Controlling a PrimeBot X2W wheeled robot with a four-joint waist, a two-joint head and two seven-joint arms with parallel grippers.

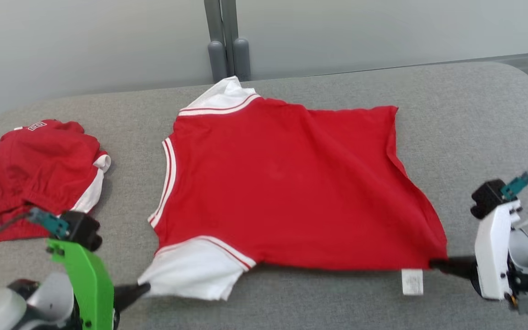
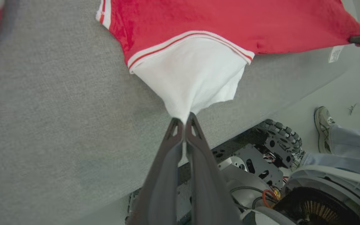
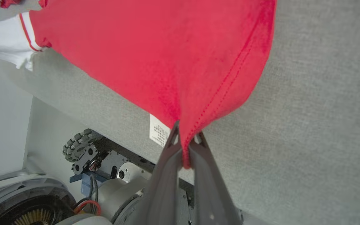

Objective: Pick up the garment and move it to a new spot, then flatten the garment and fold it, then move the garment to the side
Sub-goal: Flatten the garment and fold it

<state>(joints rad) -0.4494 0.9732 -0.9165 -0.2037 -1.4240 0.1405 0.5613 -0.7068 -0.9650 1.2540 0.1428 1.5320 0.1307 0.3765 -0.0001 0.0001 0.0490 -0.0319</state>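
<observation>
I read my left claw pinched shut on the white sleeve of the red shirt. My right claw clamps the hem corner. Between the claws, the shirt lies spread on the bench.

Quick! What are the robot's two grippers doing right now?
Left gripper: closed, holding the red shirt by its white sleeve.
Right gripper: closed, holding the red shirt by a bottom corner.
</observation>
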